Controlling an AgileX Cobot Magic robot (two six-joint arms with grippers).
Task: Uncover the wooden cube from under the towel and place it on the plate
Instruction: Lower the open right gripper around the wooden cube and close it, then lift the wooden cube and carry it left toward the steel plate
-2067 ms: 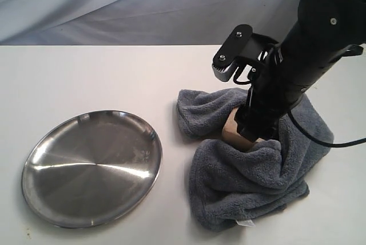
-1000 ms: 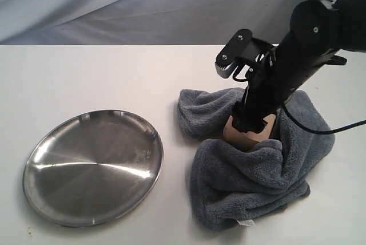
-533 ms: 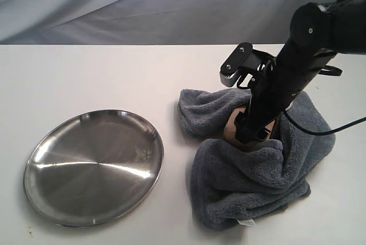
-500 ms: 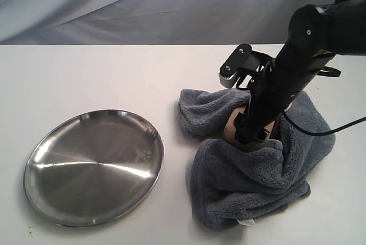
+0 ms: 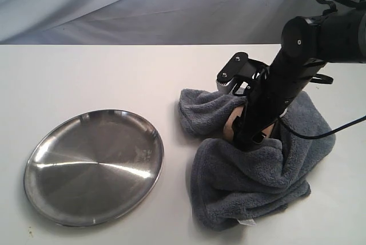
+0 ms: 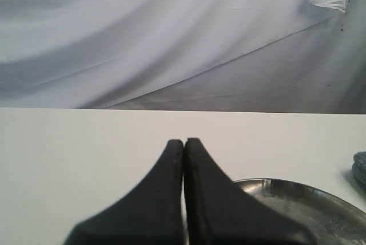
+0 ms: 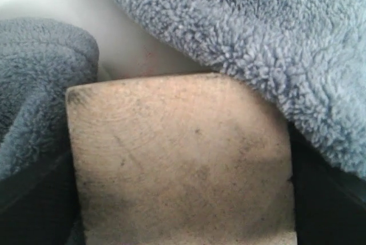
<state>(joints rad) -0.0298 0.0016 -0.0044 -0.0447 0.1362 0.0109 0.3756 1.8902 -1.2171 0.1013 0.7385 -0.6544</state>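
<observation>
On the white table (image 5: 86,73), the plate (image 5: 91,168) lies in the lower left of the exterior view, bare and shiny, well apart from the towel. The left gripper (image 6: 183,142) shows only in its own wrist view, its two black fingers pressed flat together with nothing between them; beyond them lie the far rim of the plate (image 6: 297,210) and a sliver of towel (image 6: 360,168) at the edge of that picture. Right of centre in the exterior view the towel (image 5: 251,182) sits bunched in a grey heap, a small white tag (image 5: 246,222) at its lower edge. The wooden cube (image 5: 230,129) rests in a hollow in the heap's upper middle, with only a pale strip of it showing between a fold of towel and the arm. The right gripper (image 5: 249,139) reaches steeply down from the upper right onto that spot. In the right wrist view the wooden cube (image 7: 183,159) fills the lower middle of the picture, its top face uncovered, with towel (image 7: 257,39) lapping over one far corner. The black fingers (image 7: 34,199) stand wide apart, one close against each side of the block — whether they are actually squeezing it or only bracketing it, I cannot tell.
</observation>
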